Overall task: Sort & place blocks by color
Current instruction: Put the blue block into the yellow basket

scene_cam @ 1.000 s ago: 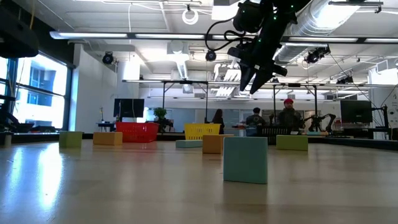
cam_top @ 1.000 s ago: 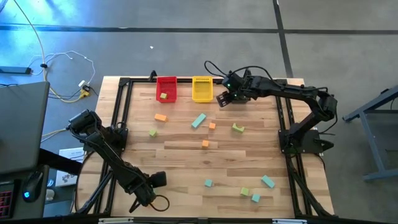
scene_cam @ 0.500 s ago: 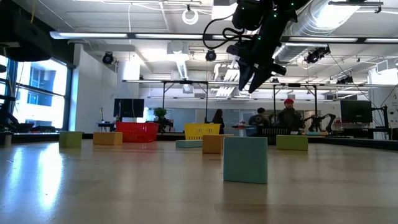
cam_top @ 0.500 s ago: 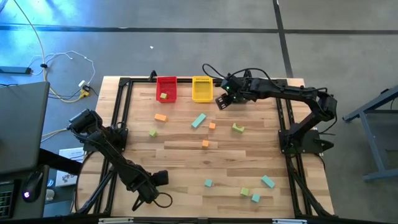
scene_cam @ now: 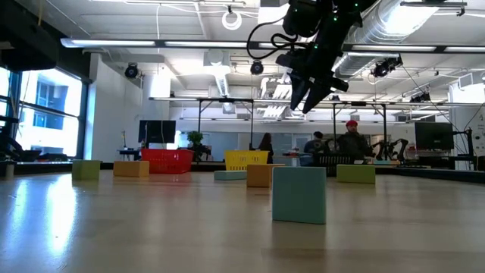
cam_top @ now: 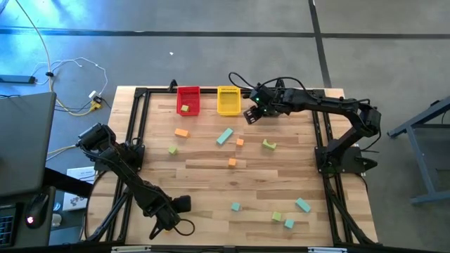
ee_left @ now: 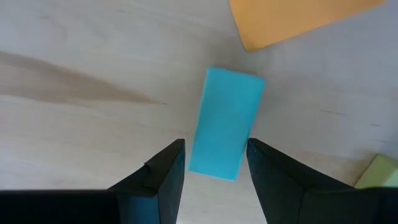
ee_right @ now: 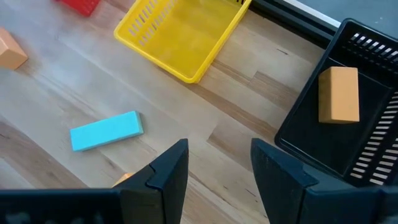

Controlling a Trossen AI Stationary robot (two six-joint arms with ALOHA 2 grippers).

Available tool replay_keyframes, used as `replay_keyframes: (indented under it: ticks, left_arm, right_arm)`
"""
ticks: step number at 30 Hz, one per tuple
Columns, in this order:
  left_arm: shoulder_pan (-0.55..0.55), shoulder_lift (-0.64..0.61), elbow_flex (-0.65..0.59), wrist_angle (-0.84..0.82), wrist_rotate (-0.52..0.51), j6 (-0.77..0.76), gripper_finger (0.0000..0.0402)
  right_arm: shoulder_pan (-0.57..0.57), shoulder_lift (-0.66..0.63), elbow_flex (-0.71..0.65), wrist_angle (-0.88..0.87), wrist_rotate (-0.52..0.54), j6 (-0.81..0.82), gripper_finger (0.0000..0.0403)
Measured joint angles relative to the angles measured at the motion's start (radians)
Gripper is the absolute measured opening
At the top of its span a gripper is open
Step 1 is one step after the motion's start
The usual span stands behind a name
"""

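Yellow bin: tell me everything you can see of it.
The yellow bin is a rectangular basket, plastic by the look of it, with slotted walls. It sits upright at the far edge of the table, a small gap apart from the red bin on one side. Nothing shows inside it in the high or right wrist views. The right gripper hovers off its other side, raised above the table and not touching it.

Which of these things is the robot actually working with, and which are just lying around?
Part of the job: teal bar; orange block; green block; red bin; yellow bin; black bin.
Just lying about: floor cables; people in the background.
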Motion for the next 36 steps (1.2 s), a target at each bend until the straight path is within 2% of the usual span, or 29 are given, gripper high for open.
replay_keyframes:
  ticks: [7, 11, 21, 28, 36]
  left_arm:
    - [0.001, 0.004, 0.000, 0.001, 0.012, 0.006, 0.0159]
    - [0.006, 0.045, -0.001, 0.001, 0.026, 0.036, 0.0159]
    - [0.005, 0.082, 0.003, -0.003, 0.005, -0.024, 0.0153]
    - [0.006, 0.081, 0.003, -0.012, -0.011, -0.261, 0.0093]
    - [0.006, 0.071, 0.000, -0.022, -0.033, -0.568, 0.0093]
  right_arm:
    - [0.000, 0.000, 0.000, 0.000, 0.000, 0.001, 0.0160]
    - [0.000, 0.000, 0.000, 0.000, -0.008, 0.001, 0.0160]
    - [0.015, 0.000, 0.000, 0.000, -0.008, 0.001, 0.0160]
    - [0.025, 0.000, 0.000, 0.000, -0.017, -0.006, 0.0160]
    - [0.057, 0.000, 0.000, -0.001, -0.053, -0.044, 0.0160]
